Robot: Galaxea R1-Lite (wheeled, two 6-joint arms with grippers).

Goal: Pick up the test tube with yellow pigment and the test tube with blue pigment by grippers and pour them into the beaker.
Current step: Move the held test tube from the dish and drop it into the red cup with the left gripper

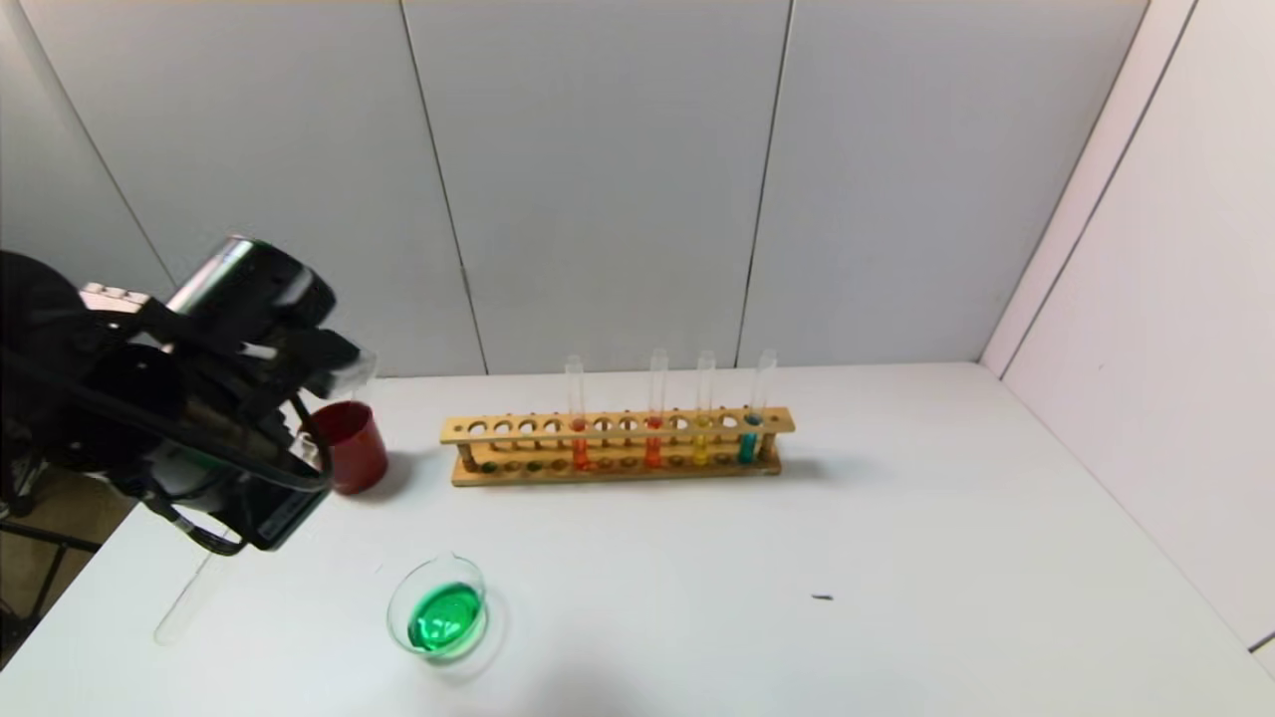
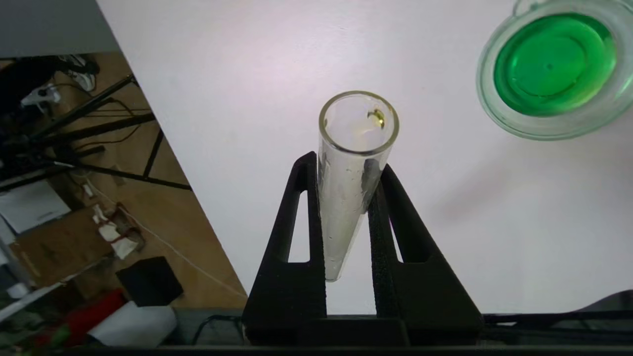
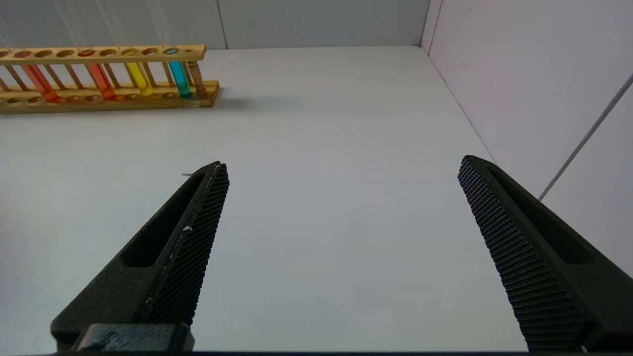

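Emptied yellow-film test tube (image 2: pixel 352 163) near table edge (image 2: pixel 173 163)

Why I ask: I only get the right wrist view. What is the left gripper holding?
Observer: The left gripper is shut on a nearly empty test tube with a yellowish drop inside.
Operator: Anything in the beaker?
Observer: The beaker holds green liquid, near the table's front left.
Operator: Is the tube over it?
Observer: No, the tube's mouth is off to the beaker's left, over bare table.
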